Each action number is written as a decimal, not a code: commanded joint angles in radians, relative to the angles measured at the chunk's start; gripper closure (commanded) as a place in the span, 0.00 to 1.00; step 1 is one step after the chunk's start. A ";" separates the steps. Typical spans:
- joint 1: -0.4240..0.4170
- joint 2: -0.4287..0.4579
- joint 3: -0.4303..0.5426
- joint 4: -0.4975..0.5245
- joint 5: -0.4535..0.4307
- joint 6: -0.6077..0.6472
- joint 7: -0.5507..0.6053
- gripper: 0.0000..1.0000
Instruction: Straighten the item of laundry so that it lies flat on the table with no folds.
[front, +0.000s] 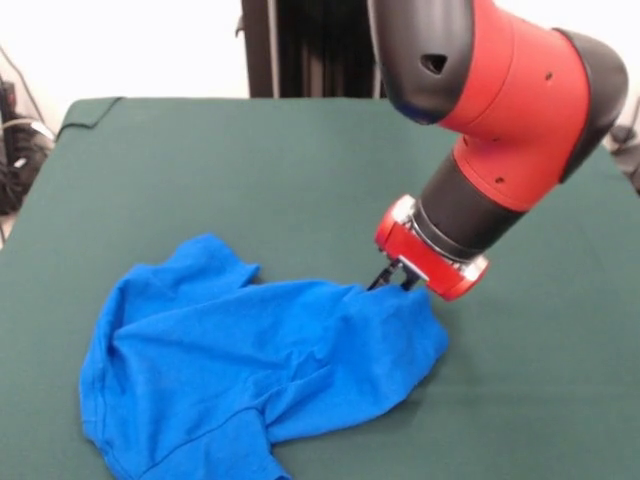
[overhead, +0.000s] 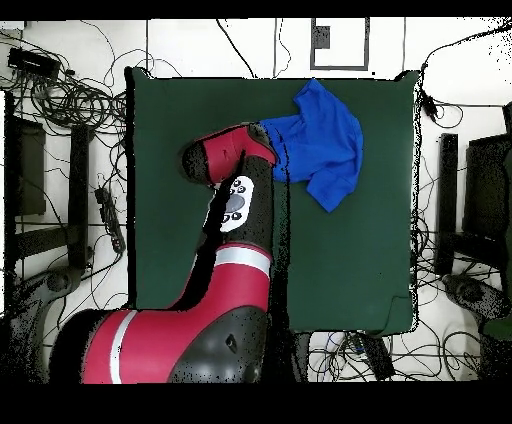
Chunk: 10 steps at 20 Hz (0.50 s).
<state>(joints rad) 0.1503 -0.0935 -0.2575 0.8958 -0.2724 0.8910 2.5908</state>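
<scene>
The bright blue T-shirt (front: 260, 370) lies crumpled on the dark green table (front: 250, 170), plain side up, with several folds and one sleeve pointing to the far left. No print shows. My gripper (front: 395, 282) is down at the shirt's far right edge and touches the fabric there. The red wrist hides how it stands on the cloth. In the overhead view the shirt (overhead: 325, 145) lies near the table's (overhead: 340, 260) top right corner, and the arm's wrist (overhead: 240, 150) covers the shirt's left tip and the gripper.
The arm's red and black upper link (front: 500, 90) hangs over the table's far right part. A black column (front: 300, 45) stands behind the table. Cables (overhead: 70, 100) and dark stands (overhead: 445, 200) surround the table in the overhead view.
</scene>
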 joint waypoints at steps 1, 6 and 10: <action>-0.018 0.076 0.204 0.133 0.198 0.238 0.093 1.00; -0.114 0.146 0.308 0.018 0.277 0.530 -0.105 1.00; -0.148 0.189 0.346 -0.069 0.282 0.678 -0.168 1.00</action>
<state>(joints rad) 0.0254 -0.0568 -0.1254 0.8494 -0.0667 1.2983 2.5908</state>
